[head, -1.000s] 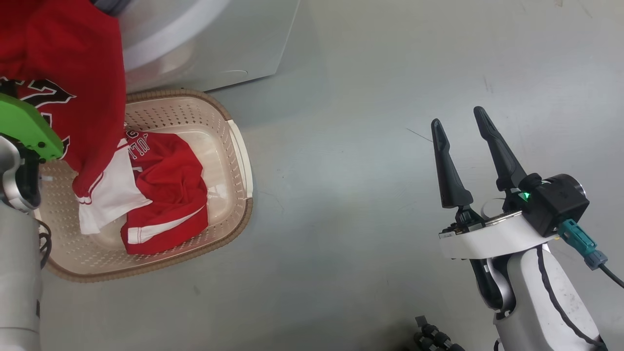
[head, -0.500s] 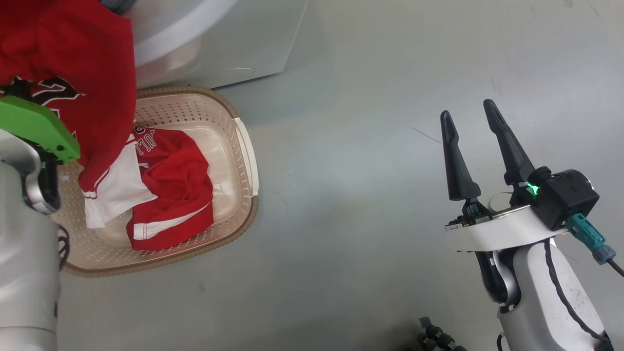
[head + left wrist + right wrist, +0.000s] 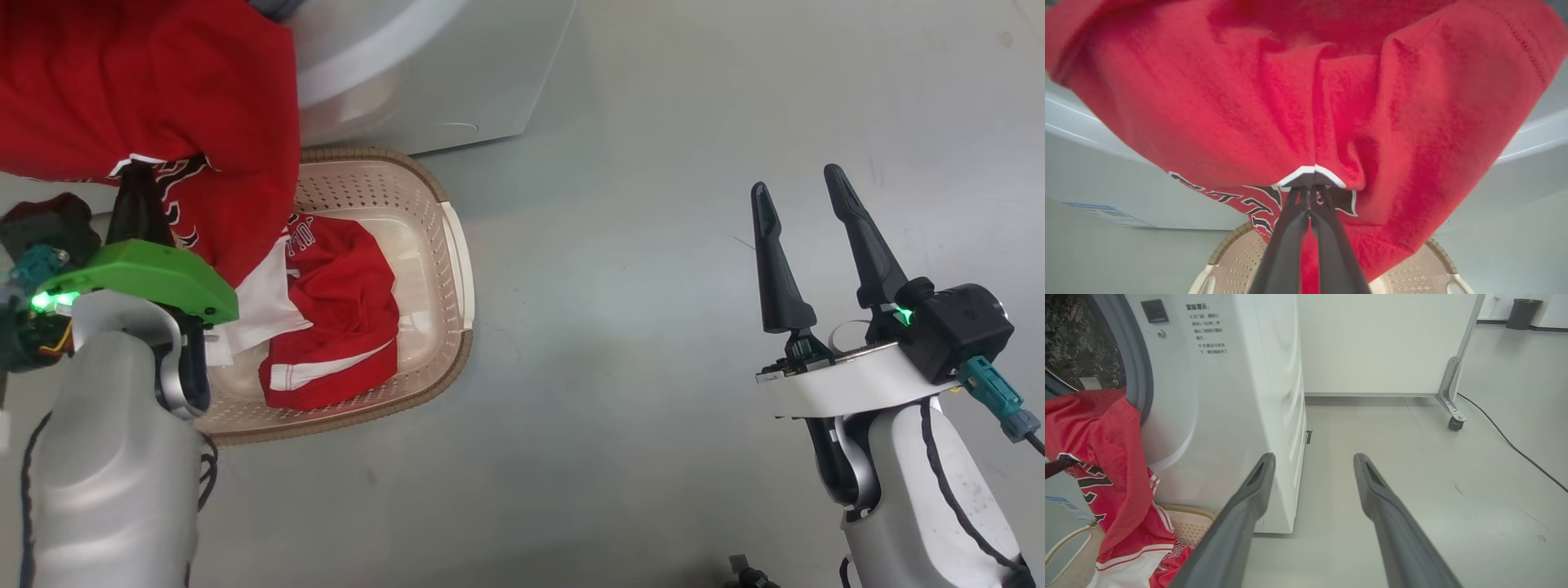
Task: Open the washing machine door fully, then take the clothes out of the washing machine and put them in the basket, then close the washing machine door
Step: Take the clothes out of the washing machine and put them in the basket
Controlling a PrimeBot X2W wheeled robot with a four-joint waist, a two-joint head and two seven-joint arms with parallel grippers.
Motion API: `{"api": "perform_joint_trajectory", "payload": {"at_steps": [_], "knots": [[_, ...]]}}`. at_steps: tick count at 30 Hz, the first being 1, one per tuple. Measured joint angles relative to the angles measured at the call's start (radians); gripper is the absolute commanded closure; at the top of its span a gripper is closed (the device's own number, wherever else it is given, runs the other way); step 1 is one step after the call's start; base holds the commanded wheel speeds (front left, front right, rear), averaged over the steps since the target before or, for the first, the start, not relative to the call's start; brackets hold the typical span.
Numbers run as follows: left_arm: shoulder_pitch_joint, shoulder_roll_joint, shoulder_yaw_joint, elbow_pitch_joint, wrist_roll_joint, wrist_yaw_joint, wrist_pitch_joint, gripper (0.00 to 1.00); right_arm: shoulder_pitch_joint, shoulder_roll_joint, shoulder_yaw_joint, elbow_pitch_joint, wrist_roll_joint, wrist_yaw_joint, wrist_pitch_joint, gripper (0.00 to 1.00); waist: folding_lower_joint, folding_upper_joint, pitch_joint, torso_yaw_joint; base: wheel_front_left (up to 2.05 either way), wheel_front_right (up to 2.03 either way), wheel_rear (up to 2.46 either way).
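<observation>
Red jersey (image 3: 163, 90) cloth hangs at the far left, pinched on a white-trimmed fold beside its dark lettering by the left gripper (image 3: 137, 175). The fingers are pressed tight together on the fabric, as the left wrist view confirms. The garment's long axis runs from the grey-gasketed drum mouth (image 3: 1133, 375) downward; the right wrist view shows its upper end draped over that lip and its lower end reaching into the basket (image 3: 445, 245). The top is not yet free of the mouth.

The basket sits on the floor just below and to the right of the clamped fingers, against the foot of the washing machine (image 3: 457, 73). A second red garment (image 3: 343, 327) lies in it already.

Judgement: the coming move is a short carry down and rightward over the brown rim, then a release.

Far right, the right gripper (image 3: 796, 192) hangs over bare floor (image 3: 612, 327), fingers spread and holding nothing, well apart from basket and jersey. The left arm is plainly the nearer.
</observation>
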State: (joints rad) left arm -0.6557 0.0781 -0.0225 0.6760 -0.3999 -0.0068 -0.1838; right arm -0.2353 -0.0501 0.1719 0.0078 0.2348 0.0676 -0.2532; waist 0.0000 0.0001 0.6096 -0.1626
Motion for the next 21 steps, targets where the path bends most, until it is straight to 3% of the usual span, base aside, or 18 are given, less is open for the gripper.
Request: {"api": "perform_joint_trajectory", "payload": {"at_steps": [2,4,21], "knots": [[0.018,-0.008,-0.007,-0.017,0.003,0.0,-0.038,1.0,0.0,-0.003,-0.003,0.0,-0.001,0.0,0.0,0.0,0.0,0.0,-0.005,0.011,0.0,0.0,0.0],[0.11,-0.032,-0.043,-0.15,0.025,-0.009,-0.073,1.0,0.006,-0.022,-0.022,0.001,-0.025,0.0,0.0,0.0,0.0,0.0,-0.033,0.067,0.0,0.0,0.0],[0.269,-0.045,-0.113,-0.421,0.069,-0.009,-0.073,1.0,0.045,-0.042,-0.031,0.01,-0.043,0.0,0.0,0.0,0.0,0.0,-0.107,0.139,0.0,0.0,0.0]]}}
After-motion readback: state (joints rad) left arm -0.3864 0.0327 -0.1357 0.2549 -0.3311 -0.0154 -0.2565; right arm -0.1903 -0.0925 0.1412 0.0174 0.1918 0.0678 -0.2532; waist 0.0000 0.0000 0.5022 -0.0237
